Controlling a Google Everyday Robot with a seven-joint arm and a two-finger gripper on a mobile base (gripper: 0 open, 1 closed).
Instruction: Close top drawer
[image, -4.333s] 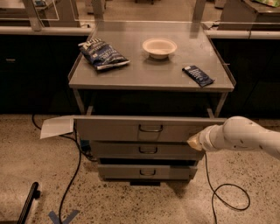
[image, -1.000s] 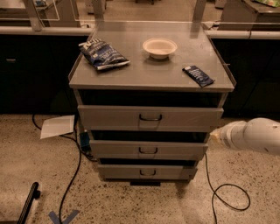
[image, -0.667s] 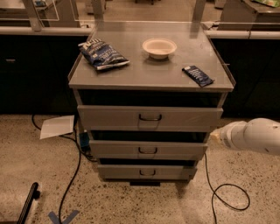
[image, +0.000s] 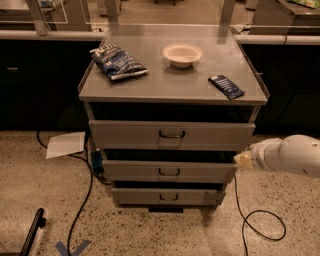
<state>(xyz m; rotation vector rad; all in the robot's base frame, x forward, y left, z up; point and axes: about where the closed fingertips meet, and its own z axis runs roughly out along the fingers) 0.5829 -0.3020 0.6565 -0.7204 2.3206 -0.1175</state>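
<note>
The top drawer (image: 125, 134) is the widest grey metal drawer, with a small dark loop handle (image: 172, 134) at its front centre. Its front sits just under the cabinet's grey top (image: 165, 85), nearly flush with the frame. My gripper (image: 242, 161) is at the end of the white arm (image: 290, 156) that reaches in from the right. It hangs just off the cabinet's right side, below the top drawer's right end and level with the middle drawer (image: 125, 171). It touches nothing that I can see.
On the cabinet top lie a blue chip bag (image: 118, 62), a white bowl (image: 182, 54) and a dark snack bar (image: 226, 86). The bottom drawer (image: 135, 196) sits under the middle one. A paper sheet (image: 66, 144) and cables (image: 260, 220) lie on the floor.
Since 4.3 s ago the top drawer's front has gone back in under the cabinet top, and my arm has drawn away to the right. Over the last second only my gripper has moved, slightly.
</note>
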